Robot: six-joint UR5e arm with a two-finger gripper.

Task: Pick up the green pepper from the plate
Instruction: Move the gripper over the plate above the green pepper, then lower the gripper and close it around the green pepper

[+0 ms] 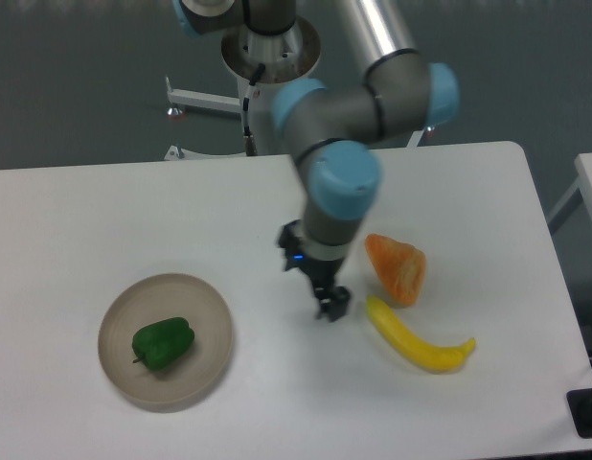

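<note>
A big white counter (pixel 85 220) fills most of the view. It is smooth and plain, with rounded corners at the back right. Behind it the floor (pixel 76 67) is dark grey. A white metal frame (pixel 205 99) stands on that floor near the base of the robot arm (pixel 320 105). At the far right edge a bit of another white surface (pixel 591 182) shows, with a thin white leg under it. Something small and black (pixel 585 412) sits at the bottom right corner, too cut off to tell what it is.

The plate (pixel 205 316) lies on the front left part of the counter. It is round and beige-grey with a low rim. The green pepper (pixel 163 342) rests on the plate, a little left of its middle. It is dark green, shiny and lumpy.

The arm is grey with light blue caps. It reaches down from the back to the middle of the counter. The hand (pixel 332 305) is small and black and points down, well above the counter. It holds nothing. Its fingers are apart. It is well apart from the plate, off to the right.

Just right of the hand lies an orange thing (pixel 397 268). A long yellow banana (pixel 421 343) lies in front of the orange thing, very close to it.
</note>
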